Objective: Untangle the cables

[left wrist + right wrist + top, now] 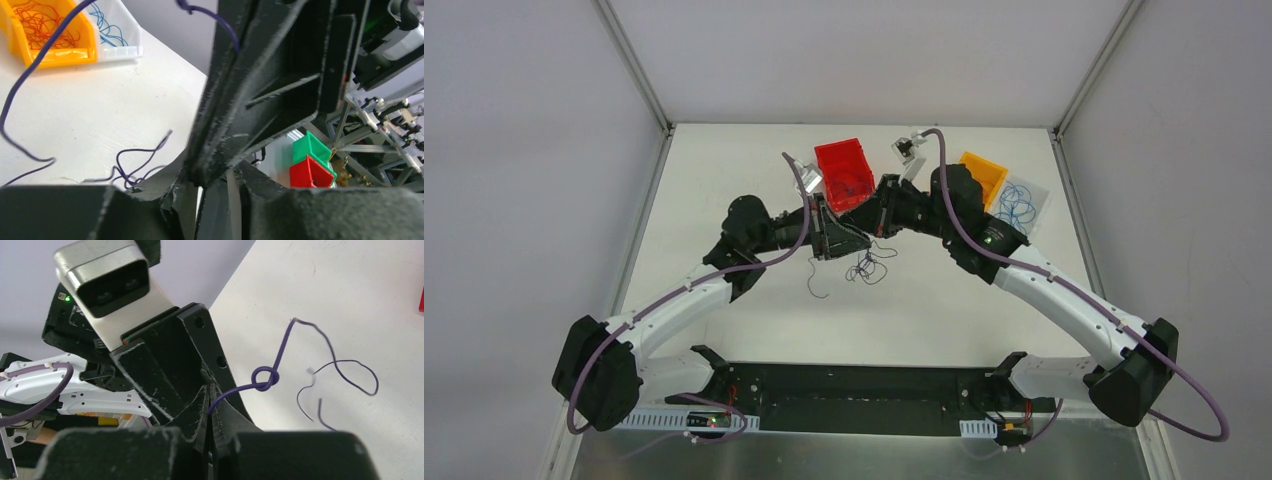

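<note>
- Closest to my right wrist lens, my right claw [210,410] is pressed closed on a dark purple cable [280,347], which leaves the fingertips and runs up and away over the white tabletop [380,290]
- Just past those fingertips the cable ties into a small knot [265,377], and its long axis carries on beyond the knot to a free end
- My left claw [859,240] faces the right one nearly tip to tip near the tabletop's middle; in its own view the right claw's body fills the upper middle of the frame, so I cannot tell whether its jaws are apart or pinching anything
- More loose purple strands [869,265] lie on the tabletop just beside both claws, on the side toward my bases
- Off to my right sit an orange bin [60,55] of red-orange wires [45,22] and a clear bin [127,50] of blue wires [107,27]; a red bin [844,172] stands just behind the claws
- My guess is that the knot is the thing to work, and the left claw, right beside it, would need to take the cable on the knot's far side, perhaps pulling along the cable's own line
</note>
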